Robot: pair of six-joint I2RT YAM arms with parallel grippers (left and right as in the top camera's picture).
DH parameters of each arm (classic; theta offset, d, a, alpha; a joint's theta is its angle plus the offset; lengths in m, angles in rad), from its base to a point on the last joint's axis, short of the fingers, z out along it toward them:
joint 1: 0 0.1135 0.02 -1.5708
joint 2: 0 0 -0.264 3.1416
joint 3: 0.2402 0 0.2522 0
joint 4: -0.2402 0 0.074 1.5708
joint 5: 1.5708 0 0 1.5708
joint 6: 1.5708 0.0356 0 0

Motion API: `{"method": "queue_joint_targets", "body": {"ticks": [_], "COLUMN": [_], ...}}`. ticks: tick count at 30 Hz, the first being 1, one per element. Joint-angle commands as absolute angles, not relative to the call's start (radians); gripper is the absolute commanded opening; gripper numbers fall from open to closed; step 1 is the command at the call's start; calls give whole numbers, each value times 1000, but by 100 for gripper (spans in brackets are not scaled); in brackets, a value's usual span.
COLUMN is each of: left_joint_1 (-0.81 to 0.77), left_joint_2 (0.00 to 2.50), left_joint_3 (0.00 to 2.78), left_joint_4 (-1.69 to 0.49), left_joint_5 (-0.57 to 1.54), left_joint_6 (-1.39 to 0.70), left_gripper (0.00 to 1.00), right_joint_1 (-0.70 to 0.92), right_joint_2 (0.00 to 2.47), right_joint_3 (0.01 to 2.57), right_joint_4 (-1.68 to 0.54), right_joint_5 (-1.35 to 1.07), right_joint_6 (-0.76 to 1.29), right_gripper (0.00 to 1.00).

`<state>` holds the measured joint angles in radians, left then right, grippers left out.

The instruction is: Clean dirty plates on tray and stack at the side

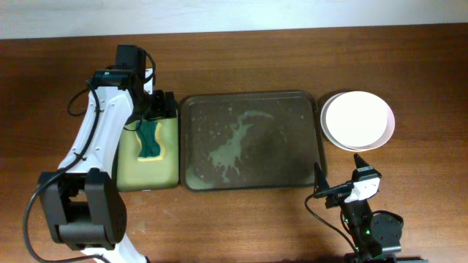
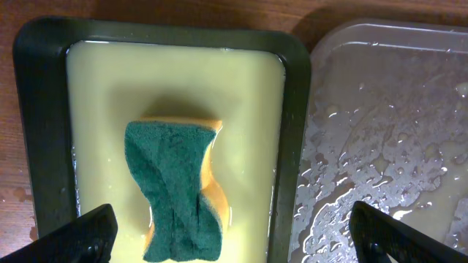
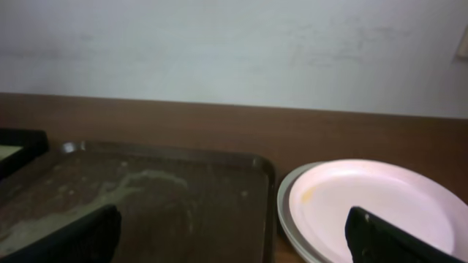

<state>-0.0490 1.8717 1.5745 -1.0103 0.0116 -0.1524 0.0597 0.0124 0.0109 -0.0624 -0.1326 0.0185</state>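
The white plates [image 1: 357, 120] sit stacked on the table right of the dark brown tray [image 1: 197, 109]; the top plate [image 3: 380, 204] bears a small yellow smear. The tray [image 3: 241, 204] holds no plates, only a wet foamy smear. My left gripper [image 1: 155, 109] is open above a green and yellow sponge [image 2: 175, 186] that lies in the small black-rimmed tray [image 2: 40, 131] of yellow liquid. My right gripper [image 1: 342, 191] is open and empty, low near the table's front, facing the tray's right end and the plates.
The small black-rimmed tray [image 1: 148, 153] stands directly left of the brown tray, touching it. The wet brown tray's edge shows in the left wrist view [image 2: 395, 109]. A wall rises behind the table's far edge [image 3: 234, 51].
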Motion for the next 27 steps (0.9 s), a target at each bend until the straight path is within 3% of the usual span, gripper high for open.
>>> {"method": "queue_joint_targets", "body": {"ticks": [1, 15, 19, 23, 27], "left_joint_1": [-46, -79, -216, -165, -33], "left_joint_2": [1858, 1807, 1546, 1221, 673], "left_joint_3": [1586, 1584, 1584, 1489, 954], "left_joint_4": [-1011, -1011, -1011, -1027, -818], "left_joint_5": [15, 12, 12, 12, 12], "left_joint_6": [-140, -140, -140, -140, -141], "left_gripper": [99, 99, 100, 99, 99], "right_joint_1": [66, 66, 66, 66, 66], "right_joint_2": [3, 4, 4, 4, 4], "right_joint_3": [6, 6, 6, 6, 6], "right_joint_4": [-68, -68, -68, -68, -68], "right_joint_5": [-120, -120, -120, -120, -120], "right_joint_6": [15, 15, 15, 15, 15], "right_gripper": [98, 98, 98, 98, 98]}}
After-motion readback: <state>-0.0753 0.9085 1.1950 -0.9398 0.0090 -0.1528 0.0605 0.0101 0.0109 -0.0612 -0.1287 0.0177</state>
